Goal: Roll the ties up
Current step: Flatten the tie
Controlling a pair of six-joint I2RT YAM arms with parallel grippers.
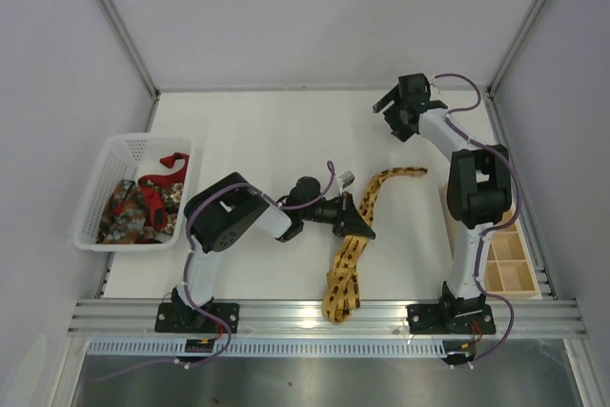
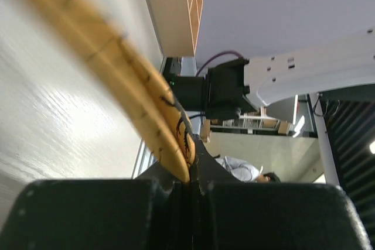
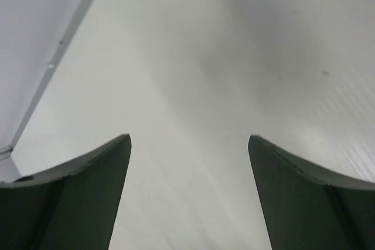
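The ties are split between two places on the table (image 1: 267,131), and every place below is given from the white basket (image 1: 133,138) at the table's left side. The right arm (image 1: 477,193) is standing far to the right of the basket. The left arm (image 1: 224,221) is reaching out just to the basket's right.

The yellow-gold tie (image 1: 345,278) is lying well to the right of the basket. Its long axis is running from the near rail away toward the far right, with a bend about halfway. A wooden tray (image 1: 510,269) is sitting farther right again, beside the right arm's base. Inside the basket, the patterned tie (image 1: 133,212) is bunched in the near part. The red tie (image 1: 170,167) is draped at the far right corner, wholly inside the rim.

The left gripper (image 1: 360,224) is pinching the yellow-gold tie at that bend, its jaws pressed together on the fabric. The right gripper (image 3: 188,191) is hovering to the far right of the basket with its fingers spread wide and nothing between them.

The coming move seems to turn on the tie's free far end. That end is pointing to the right and is lying nearer than the right gripper and well apart from it. The right arm is the closer one, so it looks best placed to take that end. Any roll would probably have to run along the tie's length toward the pinched bend.
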